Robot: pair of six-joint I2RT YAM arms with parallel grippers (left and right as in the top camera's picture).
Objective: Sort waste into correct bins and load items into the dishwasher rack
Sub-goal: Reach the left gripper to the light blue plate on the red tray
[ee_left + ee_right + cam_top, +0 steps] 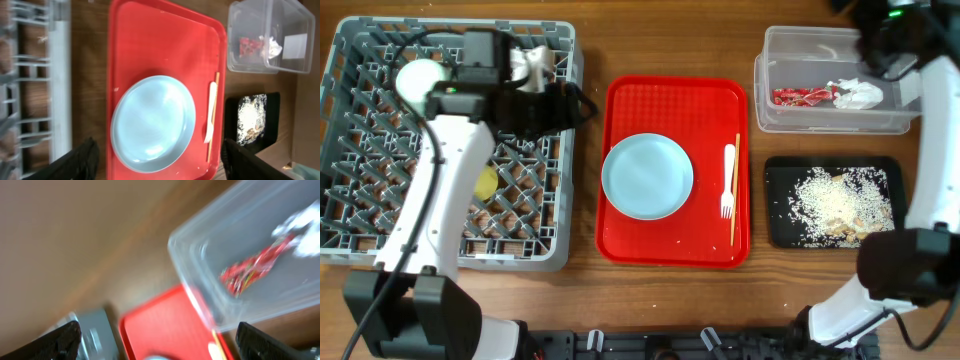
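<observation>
Waste looks sorted from where we sit: wrapper [800, 96] and tissue [857, 94] are in the tub [820, 125], and the rice scraps [835, 203] are in the black tray [780, 170]. The cup [485, 183] is already in the rack [370, 130].

That leaves the plate [647, 176], fork [728, 180] and chopsticks [737, 150] on the red tray [650, 110]. The left pincer [159, 150] hangs wide and empty over the rack's edge, facing the plate. The right pincer [159, 327] is wide and empty too, up by the tub.

We'd take the plate next. It lies flat, so we'd pinch the rim on the rack side, away from the fork. Then we'd tip it up and stand it between the pegs. A smooth rim probably slips, so go slow.
</observation>
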